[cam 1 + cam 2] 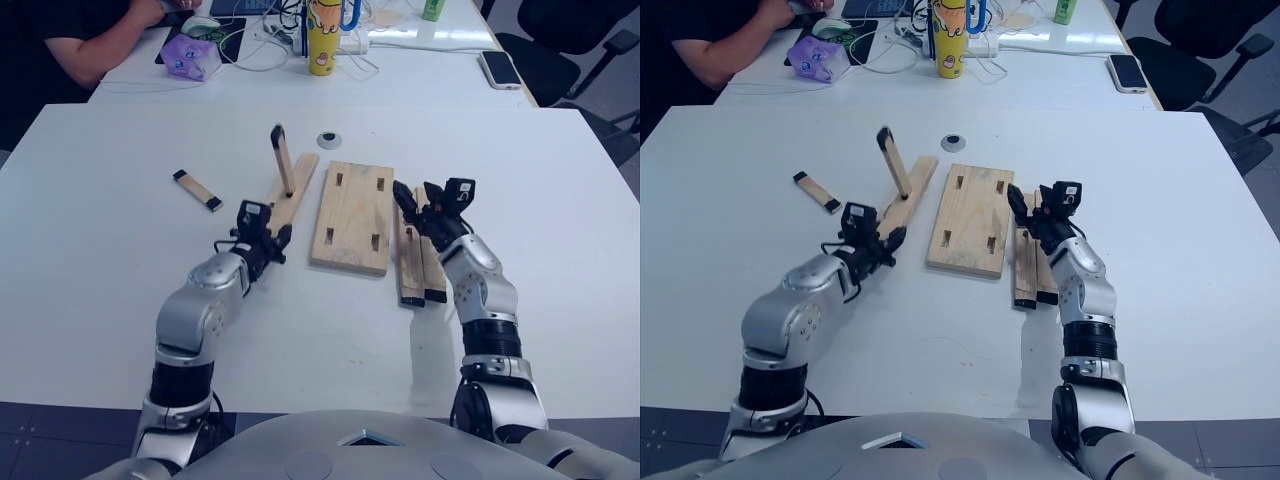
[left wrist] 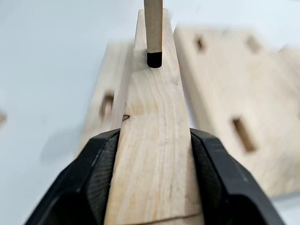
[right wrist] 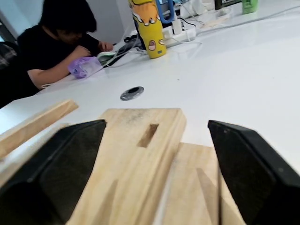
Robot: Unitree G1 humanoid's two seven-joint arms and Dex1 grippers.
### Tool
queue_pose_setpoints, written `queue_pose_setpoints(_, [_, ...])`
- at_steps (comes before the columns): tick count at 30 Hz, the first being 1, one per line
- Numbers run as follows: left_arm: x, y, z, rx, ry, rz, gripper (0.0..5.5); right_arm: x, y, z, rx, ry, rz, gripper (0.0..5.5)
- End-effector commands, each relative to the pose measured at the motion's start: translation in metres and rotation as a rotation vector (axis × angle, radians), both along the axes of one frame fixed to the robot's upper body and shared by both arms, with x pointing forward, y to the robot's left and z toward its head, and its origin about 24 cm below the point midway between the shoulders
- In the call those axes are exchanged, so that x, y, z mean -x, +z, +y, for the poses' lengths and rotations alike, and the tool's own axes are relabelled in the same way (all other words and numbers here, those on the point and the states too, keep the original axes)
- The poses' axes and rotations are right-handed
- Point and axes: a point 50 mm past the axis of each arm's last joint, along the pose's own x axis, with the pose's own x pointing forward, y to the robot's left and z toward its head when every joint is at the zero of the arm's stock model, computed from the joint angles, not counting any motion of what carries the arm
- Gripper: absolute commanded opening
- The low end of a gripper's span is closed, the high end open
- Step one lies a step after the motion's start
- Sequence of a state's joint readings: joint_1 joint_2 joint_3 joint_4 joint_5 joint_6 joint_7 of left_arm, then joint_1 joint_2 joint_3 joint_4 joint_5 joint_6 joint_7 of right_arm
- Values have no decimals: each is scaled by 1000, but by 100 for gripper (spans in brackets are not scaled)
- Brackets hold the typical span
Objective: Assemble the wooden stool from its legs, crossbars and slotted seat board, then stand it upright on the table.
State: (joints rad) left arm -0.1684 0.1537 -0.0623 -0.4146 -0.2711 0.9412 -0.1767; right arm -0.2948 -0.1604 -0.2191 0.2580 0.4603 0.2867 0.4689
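Slotted seat board lies flat in the middle of the white worktop, four slots facing up, with an arm on either side of it.

On its left, the left gripper has its jaws clamped on the near end of a long wooden plank. The wrist view shows the dark pads pressed flat against both edges of the wood. That plank runs away from the gripper alongside the board's left edge, just beside it. A black-tipped stick stands tilted on the plank's far half, its lower cap planted on the wood. A second slotted piece peeks out from under the held plank, on the side away from the board.

On the right side, two legs lie side by side against the board's right edge. The right gripper hovers at their far end with its jaws spread wide, one finger on each side of the slotted leg end; whether they touch it is hard to tell.

A short black-tipped crossbar lies alone, well off to the left of everything. A round grommet sits in the worktop just beyond the board.
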Motion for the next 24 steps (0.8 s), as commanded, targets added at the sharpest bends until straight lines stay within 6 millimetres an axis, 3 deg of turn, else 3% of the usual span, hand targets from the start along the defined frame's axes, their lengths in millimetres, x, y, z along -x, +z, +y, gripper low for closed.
queue_pose_setpoints(1, [-10,24,7,155,-157,-78,206,-5,31,-5,-232,208,-54,479])
queue_pose_setpoints(5, [-14,44,28,244,-352,-113,206,-1,56,-16,-430,445,-22,539])
queue_pose_setpoints(9, [-12,60,42,440,-521,-93,206,1,64,-28,-551,531,18,540])
queue_pose_setpoints(13, [-11,60,50,548,-606,-26,206,6,78,-27,-681,659,14,540])
queue_pose_setpoints(20, [-5,53,40,659,-723,77,206,11,93,-12,-727,821,11,540])
queue_pose_setpoints(24, [2,48,32,679,-764,108,206,10,89,1,-689,853,44,540])
